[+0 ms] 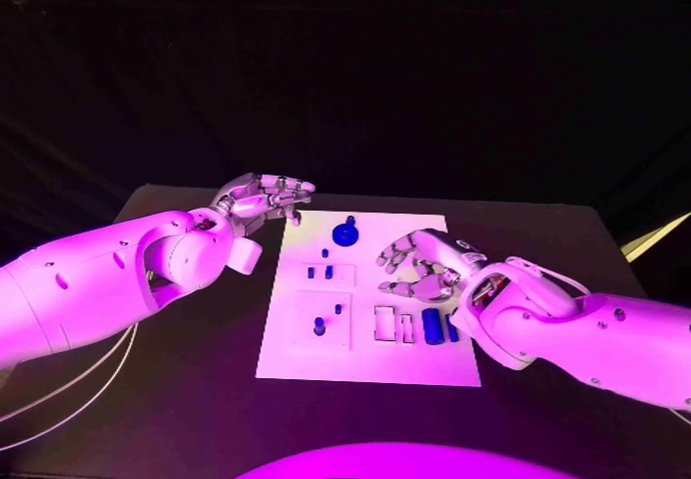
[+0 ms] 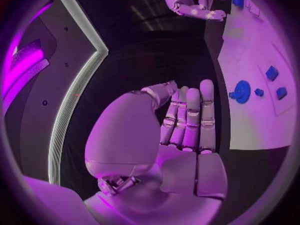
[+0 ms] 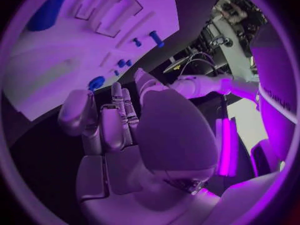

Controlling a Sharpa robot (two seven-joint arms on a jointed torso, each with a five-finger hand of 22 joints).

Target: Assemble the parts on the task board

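The task board (image 1: 367,344) lies in the middle of the black table (image 1: 173,399). A round blue part (image 1: 345,235) sits near the board's far edge. Two small blue parts (image 1: 320,269) stand just below it, and another small blue part (image 1: 320,325) stands in a square recess on the board's left half. Long blue parts (image 1: 433,323) lie beside empty slots on the board's right half.

The left hand (image 1: 267,197) hovers beside the board's far left corner, fingers extended and apart, grasping nothing. The right hand (image 1: 420,265) hovers over the board's right side, fingers spread and slightly curled, also grasping nothing.
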